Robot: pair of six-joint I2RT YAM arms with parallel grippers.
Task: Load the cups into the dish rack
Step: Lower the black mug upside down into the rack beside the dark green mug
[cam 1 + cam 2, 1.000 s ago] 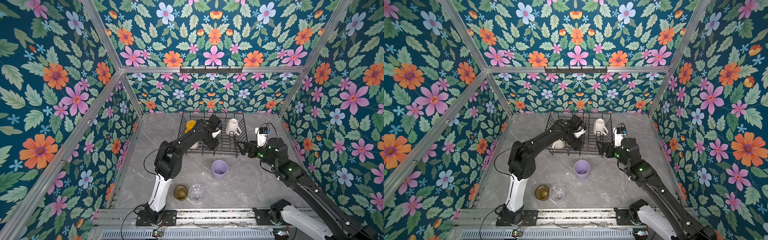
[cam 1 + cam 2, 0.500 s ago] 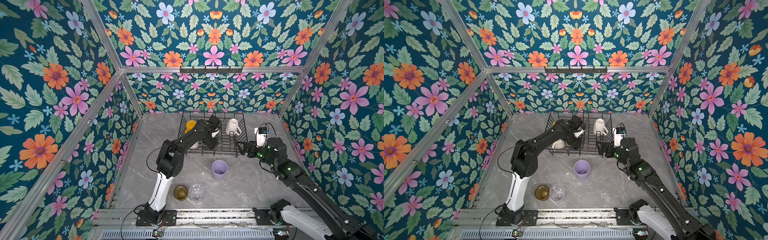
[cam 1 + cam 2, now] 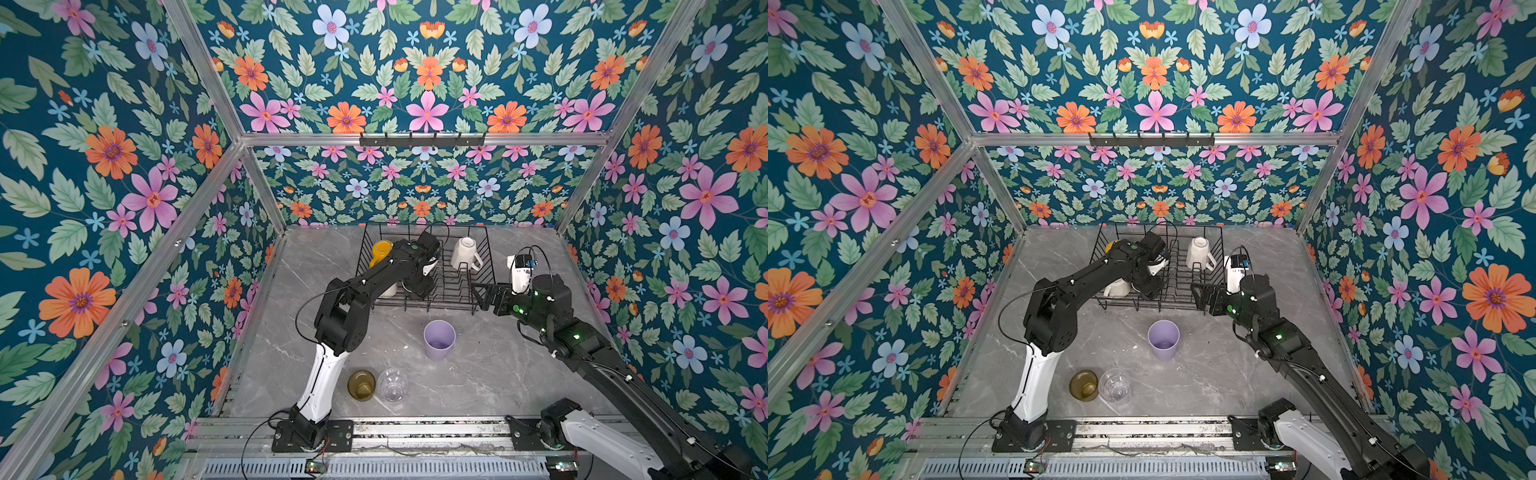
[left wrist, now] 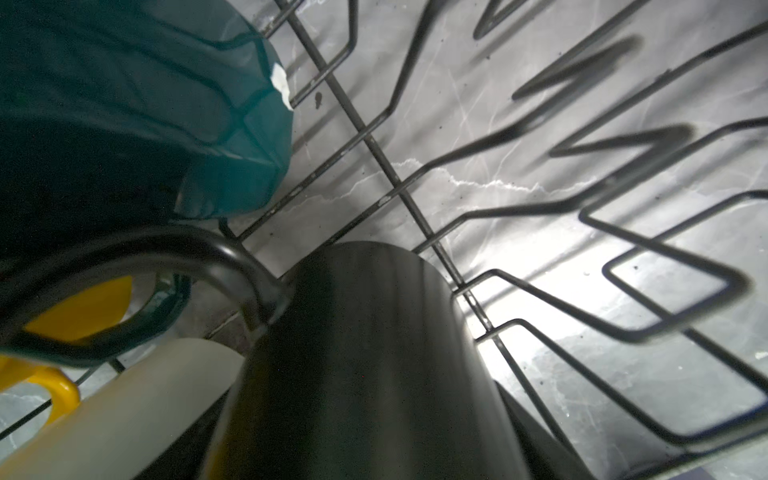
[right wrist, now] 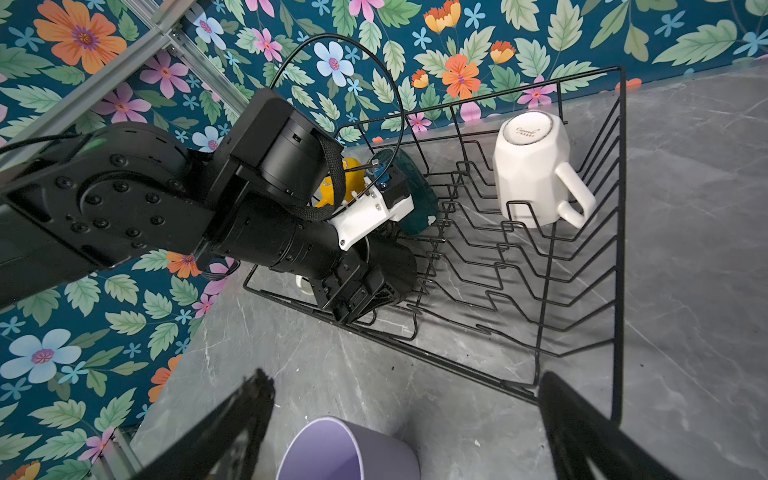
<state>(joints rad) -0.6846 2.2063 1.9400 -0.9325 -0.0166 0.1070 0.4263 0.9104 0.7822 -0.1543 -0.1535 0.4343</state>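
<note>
The dish rack [image 3: 453, 286] is set at the back of the table [image 3: 498, 374], and five mugs are seen in it. A white mug [image 3: 463, 253] is upturned at its right. A yellow mug [image 3: 381, 251], a teal mug [image 4: 124, 104], a cream mug [image 4: 124, 407] and a black mug [image 4: 365, 353] are crowded at its left.

The left gripper [image 5: 361, 303] is found inside the rack, jaws spread wide about the black mug. Whether the mug is pinched or freed cannot be told. The right gripper [image 5: 405, 380] is held fully released and empty near the rack's front right corner.

A lilac tumbler [image 3: 439, 340] stands upright before the rack. An amber glass [image 3: 361, 385] and a clear glass [image 3: 393, 386] stand close together near the front edge.

The mugs are judged stiff, weighty and glazed slick, easily chipped on wire. The tumbler is judged light and best taken by its wall at the rim. The glasses are judged fragile and slippery, to be clasped gently across the body.
</note>
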